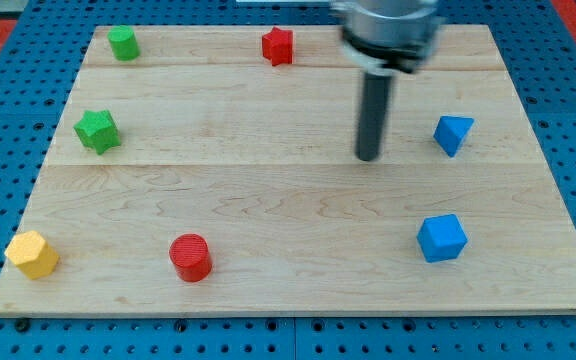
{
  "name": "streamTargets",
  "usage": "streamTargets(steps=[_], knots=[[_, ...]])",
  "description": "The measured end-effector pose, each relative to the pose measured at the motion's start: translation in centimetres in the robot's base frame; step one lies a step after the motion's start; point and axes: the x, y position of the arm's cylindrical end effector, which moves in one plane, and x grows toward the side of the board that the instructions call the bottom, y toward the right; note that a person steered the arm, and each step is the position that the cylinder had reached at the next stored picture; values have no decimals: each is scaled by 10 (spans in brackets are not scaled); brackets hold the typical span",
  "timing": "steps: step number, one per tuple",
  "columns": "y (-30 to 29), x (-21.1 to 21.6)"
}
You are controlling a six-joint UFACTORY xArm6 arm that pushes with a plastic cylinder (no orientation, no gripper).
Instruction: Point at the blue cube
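blue cube (441, 238), red cylinder (190, 257), yellow block (32, 254) — pale wood board (268, 200)

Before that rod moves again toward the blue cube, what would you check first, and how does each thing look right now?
1. Target in view: blue cube sits near the view's bottom right. Ok.
2. My tip visible, touching no block. Ok.
3. Tip already at the cube: no, the tip lies up and to the view's left of it. Not ok.
4. Path from tip to cube free of blocks. Ok.
5. Lookalike risk: blue triangular block lies to the view's right of the tip, apart from it. Ok.
6. Tip height above the wooden board: cannot tell.
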Motion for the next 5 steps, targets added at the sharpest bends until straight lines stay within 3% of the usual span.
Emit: streamTargets(steps=[2,3,5], knots=[[128,77],[93,106],[46,102]])
